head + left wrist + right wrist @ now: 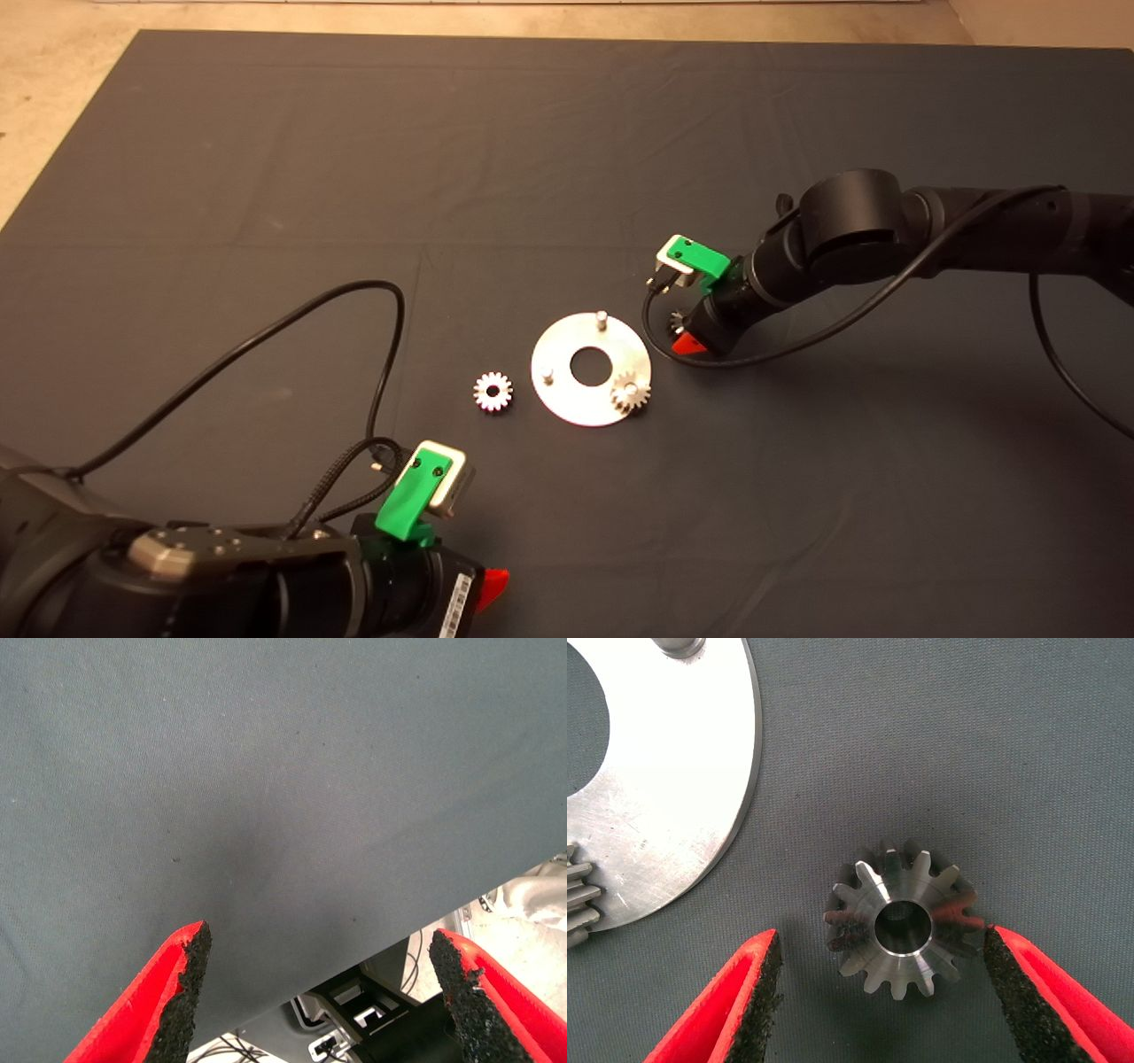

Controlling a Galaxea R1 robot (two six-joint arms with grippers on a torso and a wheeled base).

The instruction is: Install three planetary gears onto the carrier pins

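Note:
The carrier disc (576, 399) lies mid-mat with two bare carrier pins (601, 316) (547, 375). One planetary gear (631, 392) sits on the third pin. A second gear (493, 391) lies loose on the mat left of the disc. A third gear (676, 317) lies flat on the mat right of the disc. My right gripper (680, 330) is lowered over it. In the right wrist view this gear (904, 921) lies between the gripper's (877, 992) open fingers; one pad (1005, 970) is at its teeth. The disc (673, 797) lies beside it.
My left gripper (492, 585) is parked at the mat's lower left edge, open and empty (319, 992). Black cables (381, 354) loop over the mat near both arms. Beyond the mat's front edge, floor equipment (354, 1019) shows.

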